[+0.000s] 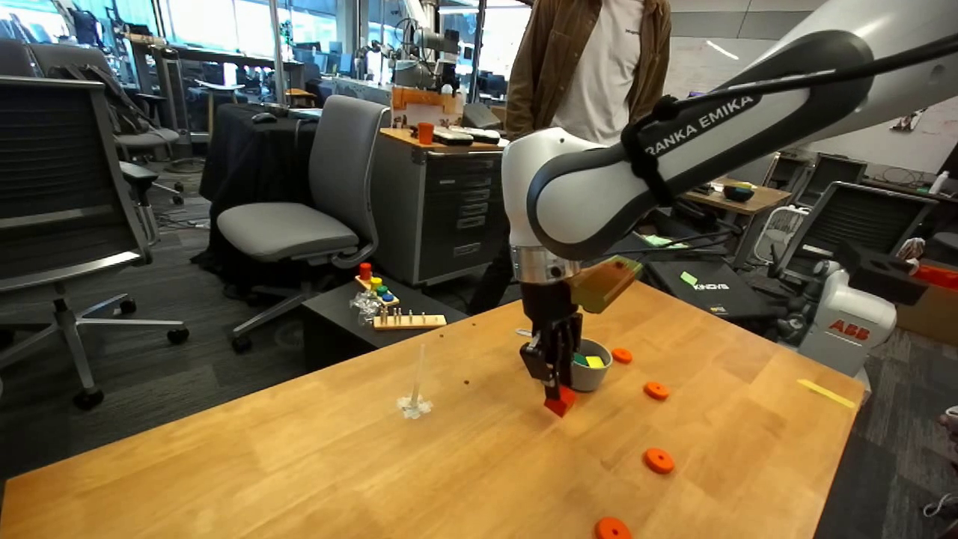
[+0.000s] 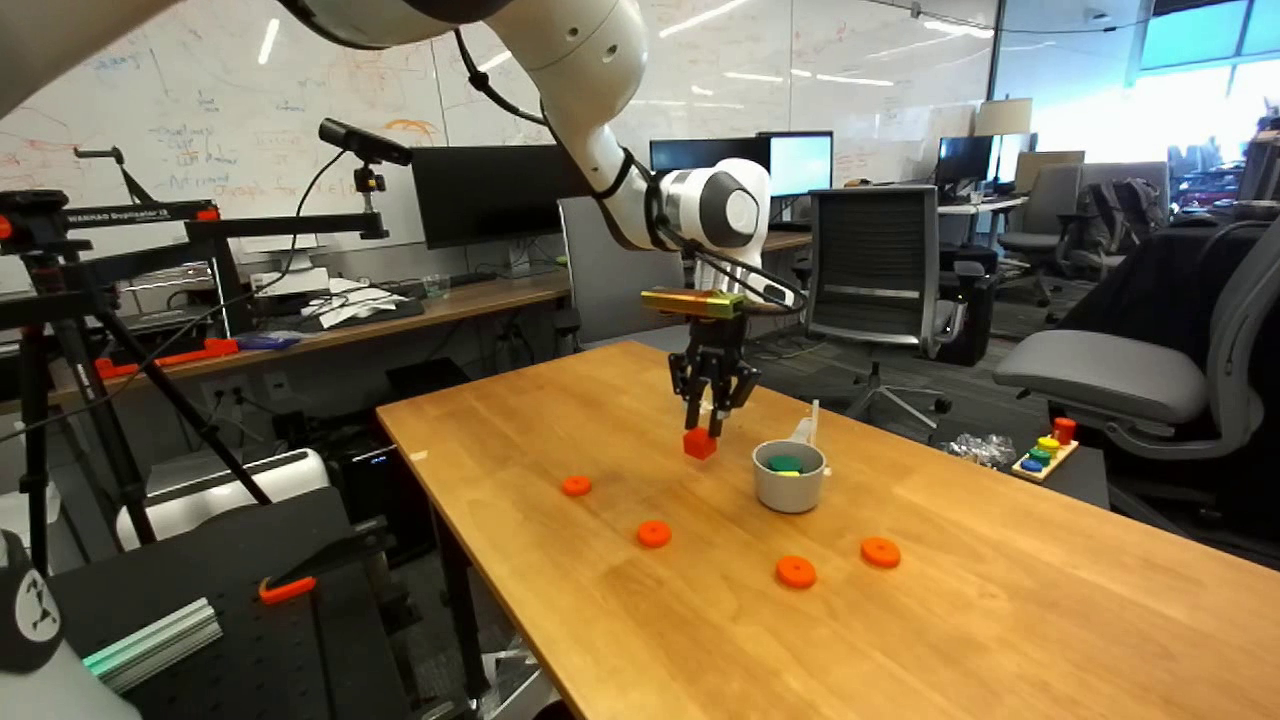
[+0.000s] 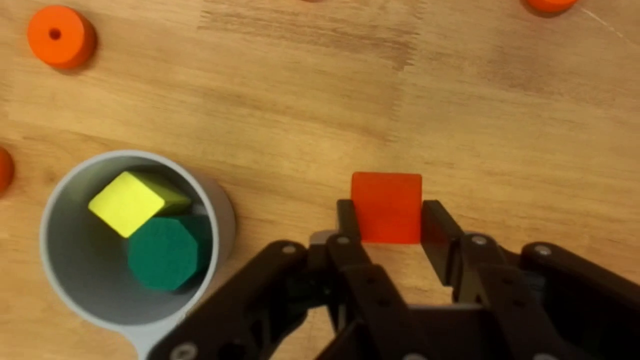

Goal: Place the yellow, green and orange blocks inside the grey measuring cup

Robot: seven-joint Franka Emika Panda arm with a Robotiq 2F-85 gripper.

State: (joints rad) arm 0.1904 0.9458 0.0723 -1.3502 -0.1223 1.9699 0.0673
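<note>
The gripper (image 3: 390, 220), jaws a cube's width apart, gripped the orange-red cube (image 2: 699, 443); it was clear of the tabletop (image 1: 359, 457). Seemingly the last placement, this called for lifting over the near rim of the grey measuring cup (image 2: 788, 494) nearby, where the yellow block (image 3: 127, 204) and faceted green block (image 3: 165, 254) left room on the far side.
</note>
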